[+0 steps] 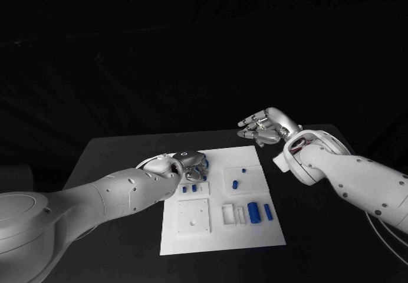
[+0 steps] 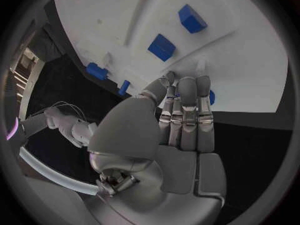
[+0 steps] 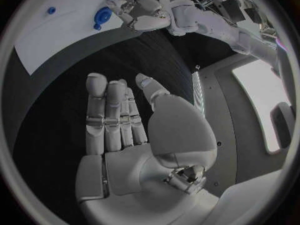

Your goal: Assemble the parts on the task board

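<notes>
The white task board [image 1: 219, 236] lies in the middle of the black table. My left hand [image 1: 183, 165] hangs over its far left part, and its straight fingertips [image 2: 186, 87] reach down to the board [image 2: 250, 70] beside a small blue part [image 2: 212, 97]; I see nothing held. Two blue blocks [image 2: 162, 47] sit just on the near side of it. Two blue cylinders [image 1: 253, 212] stand in the board's right part, with small blue pieces [image 1: 188, 189] near the left hand. My right hand [image 1: 265, 127] is raised off the board's far right corner, palm flat and empty [image 3: 119, 135].
Bare black table [image 1: 111, 153] surrounds the board on all sides. A raised white block [image 1: 193, 217] and a small white frame [image 1: 228, 214] occupy the board's near half. The right forearm [image 1: 340, 171] crosses above the table's right edge.
</notes>
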### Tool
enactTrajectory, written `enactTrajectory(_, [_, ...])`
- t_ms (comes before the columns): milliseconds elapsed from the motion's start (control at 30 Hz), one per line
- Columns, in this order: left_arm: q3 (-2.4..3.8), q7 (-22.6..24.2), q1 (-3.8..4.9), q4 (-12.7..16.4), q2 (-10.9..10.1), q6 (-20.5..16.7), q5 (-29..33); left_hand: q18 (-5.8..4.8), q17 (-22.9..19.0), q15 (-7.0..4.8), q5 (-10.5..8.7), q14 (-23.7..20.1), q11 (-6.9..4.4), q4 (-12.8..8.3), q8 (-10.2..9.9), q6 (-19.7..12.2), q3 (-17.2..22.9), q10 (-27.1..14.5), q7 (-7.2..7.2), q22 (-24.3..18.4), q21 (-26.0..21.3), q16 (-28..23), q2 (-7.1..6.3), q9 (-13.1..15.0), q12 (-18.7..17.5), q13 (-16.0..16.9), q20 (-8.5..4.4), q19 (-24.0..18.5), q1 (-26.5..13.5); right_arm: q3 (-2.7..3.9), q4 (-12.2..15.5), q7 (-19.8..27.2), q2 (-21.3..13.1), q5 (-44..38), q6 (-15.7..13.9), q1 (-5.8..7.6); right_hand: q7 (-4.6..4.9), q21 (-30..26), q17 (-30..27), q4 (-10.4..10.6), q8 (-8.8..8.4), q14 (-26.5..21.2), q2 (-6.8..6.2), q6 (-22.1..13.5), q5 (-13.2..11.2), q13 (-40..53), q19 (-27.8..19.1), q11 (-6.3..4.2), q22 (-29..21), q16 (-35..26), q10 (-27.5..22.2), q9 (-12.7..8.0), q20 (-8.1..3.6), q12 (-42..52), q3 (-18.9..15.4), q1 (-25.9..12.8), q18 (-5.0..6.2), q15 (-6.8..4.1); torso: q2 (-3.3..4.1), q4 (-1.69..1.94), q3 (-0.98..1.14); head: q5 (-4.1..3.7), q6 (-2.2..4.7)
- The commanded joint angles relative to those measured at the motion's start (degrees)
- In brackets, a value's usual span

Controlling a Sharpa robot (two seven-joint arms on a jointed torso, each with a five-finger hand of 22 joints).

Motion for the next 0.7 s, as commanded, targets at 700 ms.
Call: enactTrajectory(700, [0.03,0.39,-0.04,0.22,0.44,1.93,0.75,0.84,0.06,-0.04,-0.10,-0.84,0.44,-0.12,-0.22,-0.95,-0.22,-1.25,0.19,1.19,0.62,0.46,-0.64,-0.06,-0.24,-0.04,0.07,-0.78,0.55,0.03,0.11,0.52,0.04,-0.03,0.71,0.06,0.05,-0.28,0.01,0.15,-0.07,-0.17,-0.19,0.51,-0.53,-0.08,0.16,-0.08,2.45,-0.26,0.54,0.02,0.23,-0.27,0.28,-0.41,0.89,0.37,0.06,0.01,0.01,0.00,-0.19])
